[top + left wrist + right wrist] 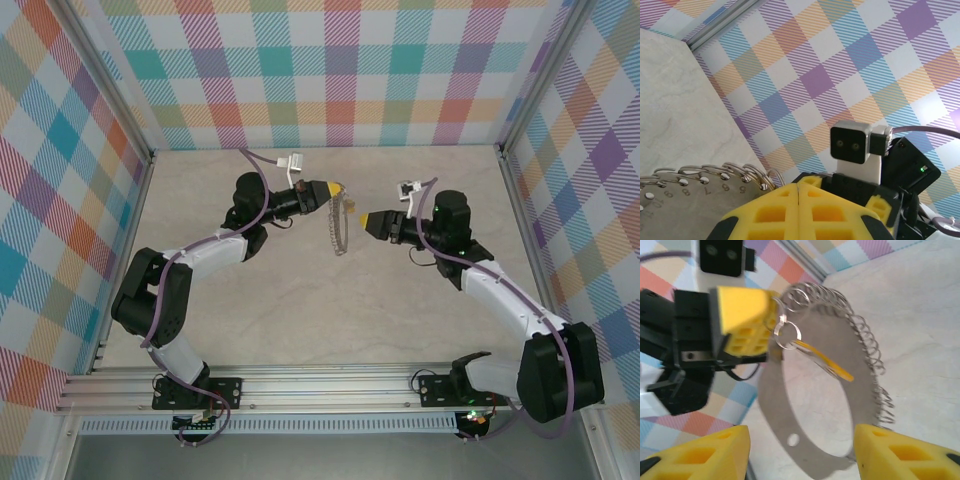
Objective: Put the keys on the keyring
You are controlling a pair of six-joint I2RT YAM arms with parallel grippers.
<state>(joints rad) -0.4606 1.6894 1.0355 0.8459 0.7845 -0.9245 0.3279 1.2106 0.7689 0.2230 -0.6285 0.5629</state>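
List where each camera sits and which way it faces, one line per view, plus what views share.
Top external: above and behind the bases, looking down on the table; both arms, left gripper and right gripper show.
Left wrist: faces the right arm's wrist camera over its own shut fingers.
Right wrist: faces the left gripper between its own open fingers.
Shared: both wrist views see the keyring.

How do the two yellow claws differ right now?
The left gripper is shut tight, while the right gripper is partly open. The left gripper grips the keyring at its edge, while the right gripper holds nothing and sits apart from it on the other side. Both are yellow-tipped, and they point toward each other.
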